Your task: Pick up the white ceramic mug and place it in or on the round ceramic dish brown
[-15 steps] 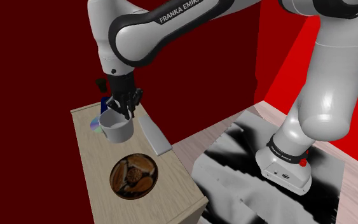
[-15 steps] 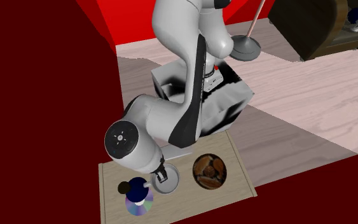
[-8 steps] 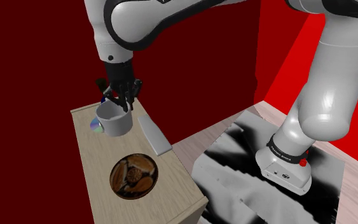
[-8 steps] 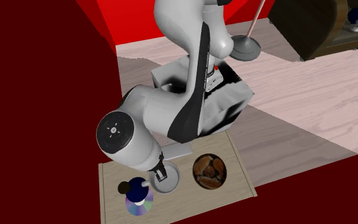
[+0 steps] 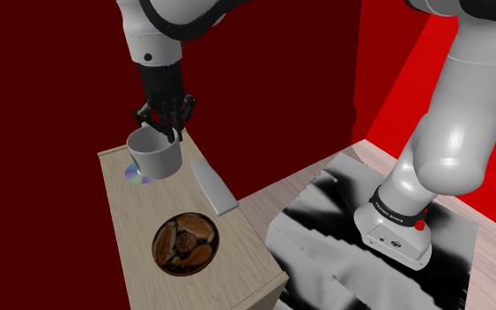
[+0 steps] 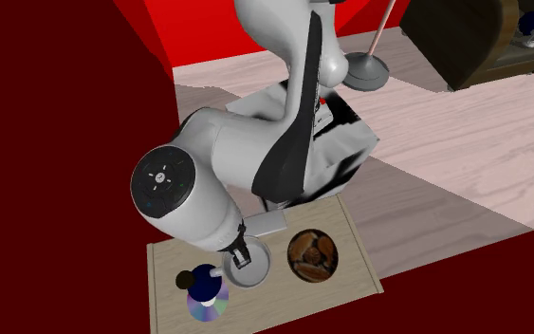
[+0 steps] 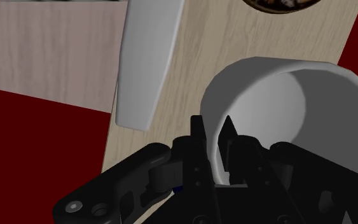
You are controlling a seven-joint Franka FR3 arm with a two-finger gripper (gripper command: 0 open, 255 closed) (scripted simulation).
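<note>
Dark red wall (image 5: 43,88) at the shoulder view's left. Light wood table (image 5: 127,229): shiny disc (image 5: 134,175) at the far end; white mug (image 5: 153,158) over it, its rim wall pinched between the closed fingers of the gripper (image 5: 168,134); grey slab (image 5: 212,187) along the right edge; brown dish (image 5: 185,244) near, with bare wood around it. Stand (image 5: 325,247) and bright red wall (image 5: 396,79) to the right.

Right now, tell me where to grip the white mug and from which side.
Grip the mug by its rim wall, coming straight down from above, with one finger inside and one outside. It is upright with its mouth open upward, and the wall looks thin enough to pinch. In the wrist view the gripper clasps it in just this way.
</note>
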